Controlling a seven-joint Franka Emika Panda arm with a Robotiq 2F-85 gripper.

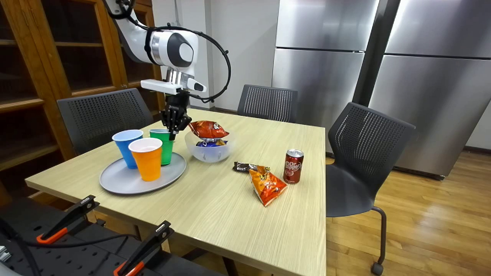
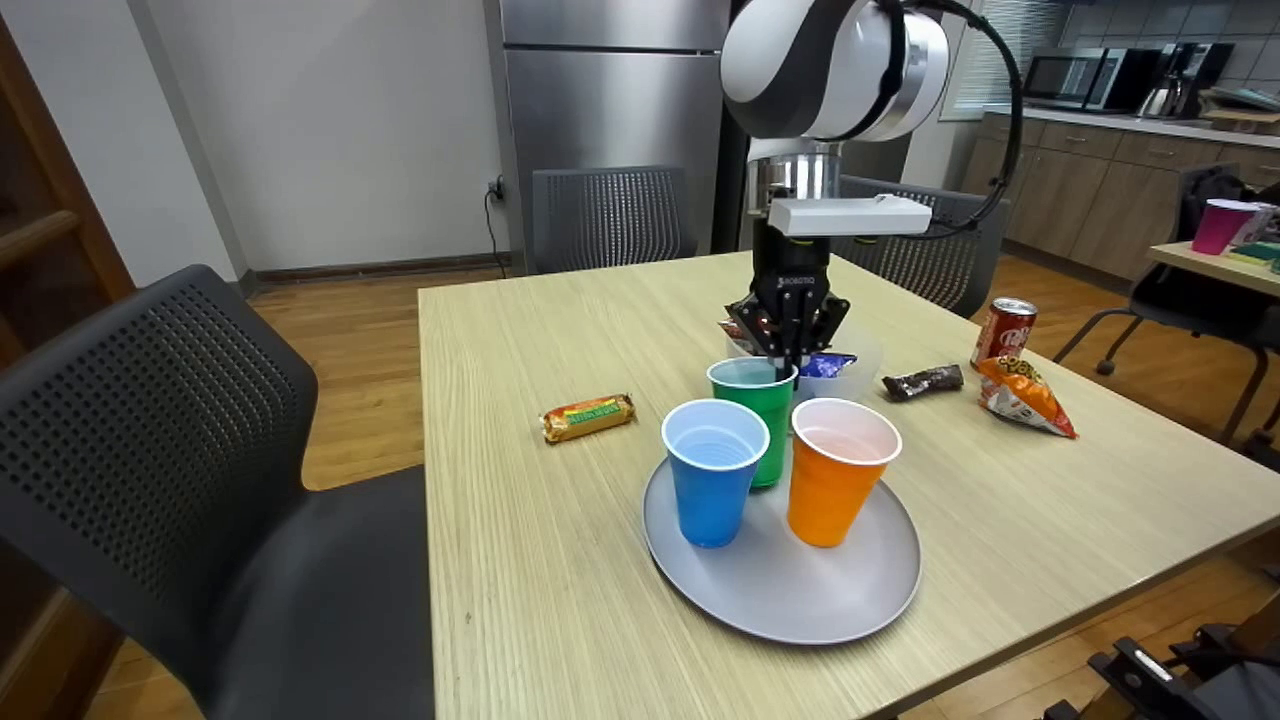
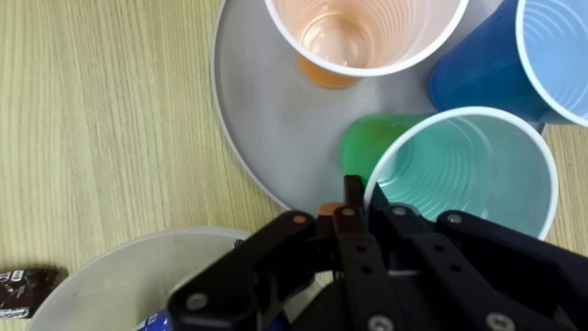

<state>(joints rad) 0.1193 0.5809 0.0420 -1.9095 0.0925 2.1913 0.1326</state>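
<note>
At 12 o'clock on the grey plate [image 2: 775, 600] in an exterior view, green cup [image 2: 772, 415] stands mouth up, long axis near vertical, gripper [image 3: 366, 189] fingers pinching its wall

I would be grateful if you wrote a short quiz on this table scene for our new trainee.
1. Which cup has its rim pinched between the fingers?
2. True or false: the Dr Pepper can stands upright on the table.
3. Fill in the missing word: the blue packet lies inside the ____.

Key:
1. The green cup; the wrist view shows one finger on each side of its rim.
2. True, as both exterior views show.
3. Bowl.
</note>
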